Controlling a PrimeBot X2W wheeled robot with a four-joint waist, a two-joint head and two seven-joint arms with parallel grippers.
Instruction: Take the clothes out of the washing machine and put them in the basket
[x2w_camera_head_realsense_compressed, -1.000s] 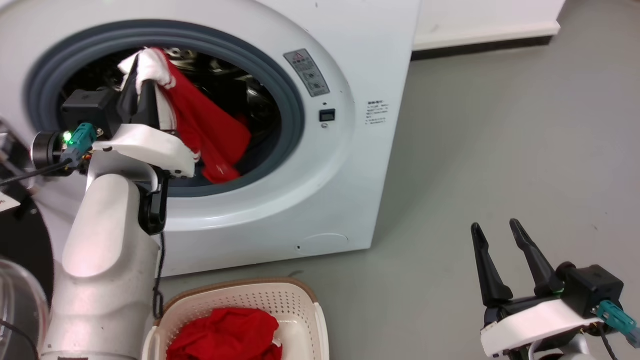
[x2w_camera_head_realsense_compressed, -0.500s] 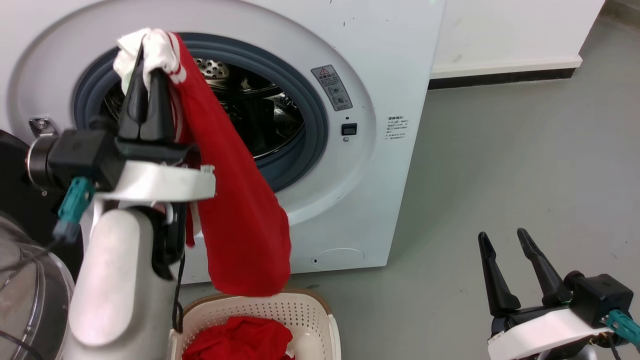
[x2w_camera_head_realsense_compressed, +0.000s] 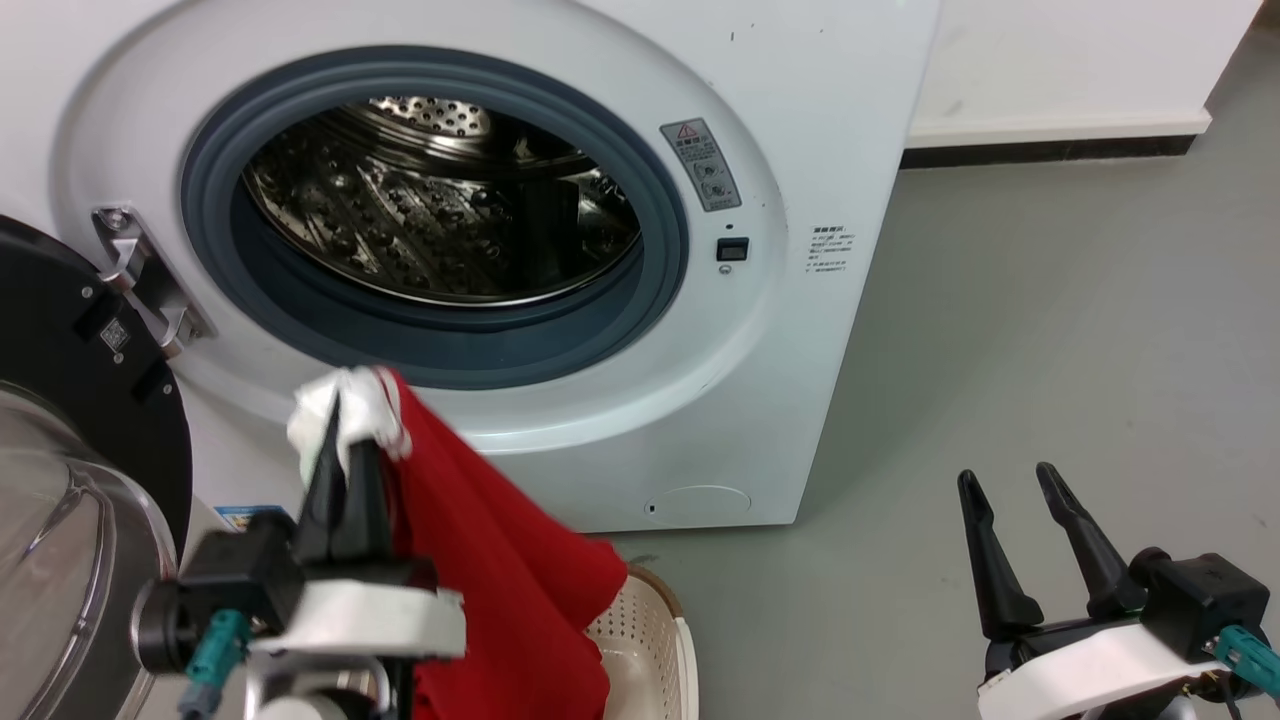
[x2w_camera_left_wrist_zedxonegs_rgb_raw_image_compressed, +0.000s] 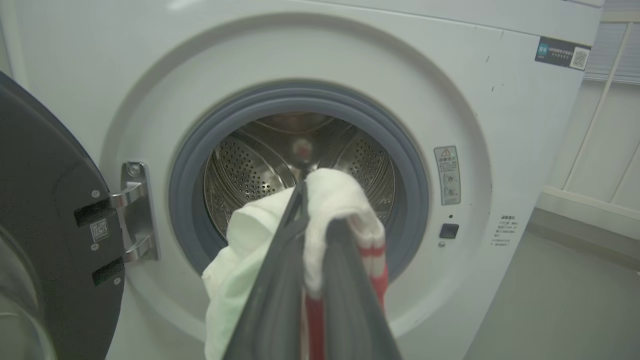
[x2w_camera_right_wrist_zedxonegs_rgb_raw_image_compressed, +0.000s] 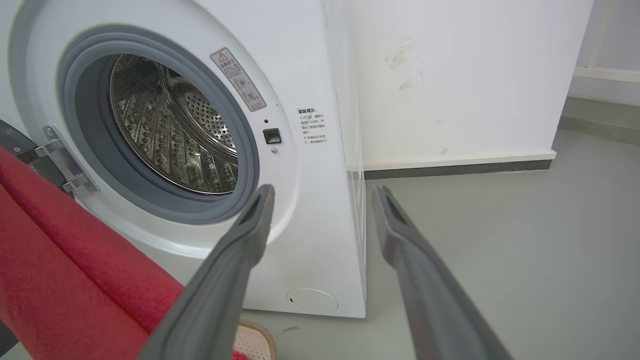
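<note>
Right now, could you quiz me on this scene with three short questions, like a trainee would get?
1. True or false: the right gripper is shut on fabric.
2. The left gripper holds: A) a red garment with white trim; B) a blue towel; C) a bottle.
3. Fill in: the garment hangs outside the washing machine, over the ____.
Key: 1 false, it is open and empty; 2 A; 3 basket.

Bright, even indoor light fills every view. A soft shadow lies on the floor (x2w_camera_head_realsense_compressed: 1050, 300) right of the washing machine (x2w_camera_head_realsense_compressed: 850, 120); its steel drum (x2w_camera_head_realsense_compressed: 420, 220) glints. At the left wrist view's bottom, the fingers (x2w_camera_left_wrist_zedxonegs_rgb_raw_image_compressed: 275, 310) and garment (x2w_camera_left_wrist_zedxonegs_rgb_raw_image_compressed: 330, 195) are blurred.
</note>
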